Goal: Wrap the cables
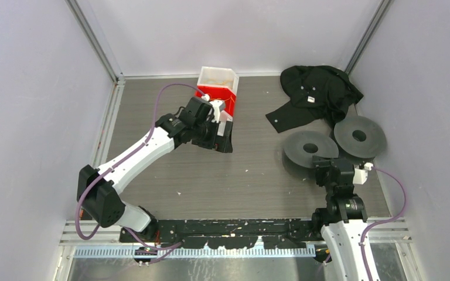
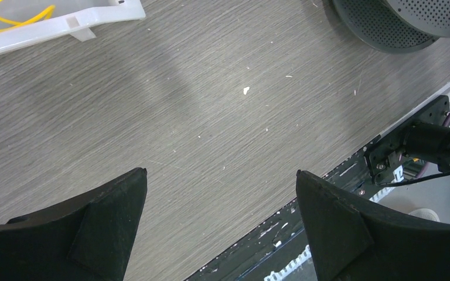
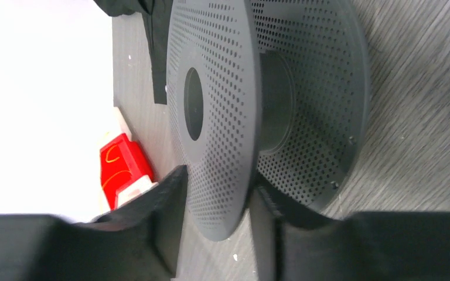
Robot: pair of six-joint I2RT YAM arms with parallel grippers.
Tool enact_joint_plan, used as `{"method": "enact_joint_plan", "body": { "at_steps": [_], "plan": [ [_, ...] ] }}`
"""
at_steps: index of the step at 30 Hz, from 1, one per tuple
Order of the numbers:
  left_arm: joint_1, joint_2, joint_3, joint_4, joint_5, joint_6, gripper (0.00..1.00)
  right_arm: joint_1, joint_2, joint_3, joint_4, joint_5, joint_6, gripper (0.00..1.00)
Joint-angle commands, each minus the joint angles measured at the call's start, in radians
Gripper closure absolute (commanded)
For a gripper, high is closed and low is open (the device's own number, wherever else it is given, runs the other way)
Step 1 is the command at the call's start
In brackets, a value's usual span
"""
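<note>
Left tool (image 2: 221,175): fingers spread wide with nothing between them, over bare desk (image 2: 152,117) just on the near side of the bin (image 1: 217,81). Cables (image 2: 12,16): yellow strands lying inside the bin; you cannot count them from these views. Spools, two in all, both well right of the bin. Right tool (image 3: 220,190): closing on the perforated flange of the first spool (image 3: 222,88), one finger to each side. The second spool (image 1: 359,136) lies just beyond the first, farther from the bin. One black cloth (image 1: 316,93) sits crumpled right of the bin.
</note>
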Motion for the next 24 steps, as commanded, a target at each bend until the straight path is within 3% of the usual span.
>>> {"method": "enact_joint_plan", "body": {
  "at_steps": [1,6,12,14,19,21,24],
  "plan": [
    [-0.012,0.001,0.046,0.024,0.023,0.007,0.00,0.001,0.016,0.030,0.060,0.046,0.017,0.61],
    [-0.017,-0.007,0.042,0.021,0.018,0.006,0.00,0.001,0.095,0.069,0.098,0.046,-0.053,0.99],
    [-0.016,-0.040,0.063,-0.019,-0.060,0.035,0.00,0.003,0.434,0.458,0.037,-0.041,-0.452,0.99],
    [-0.016,-0.054,0.087,-0.043,-0.106,0.055,0.00,0.060,0.552,0.615,-0.012,-0.023,-0.573,1.00],
    [-0.005,-0.083,0.164,-0.120,-0.238,0.075,0.00,0.386,0.820,0.986,-0.126,0.283,-0.823,0.99],
    [0.030,-0.089,0.195,-0.163,-0.286,0.034,0.00,0.483,0.921,1.058,-0.123,0.380,-0.890,0.99],
    [0.154,-0.104,0.220,-0.217,-0.222,-0.050,0.00,0.585,1.022,1.106,-0.070,0.469,-0.975,1.00]
  ]
}}
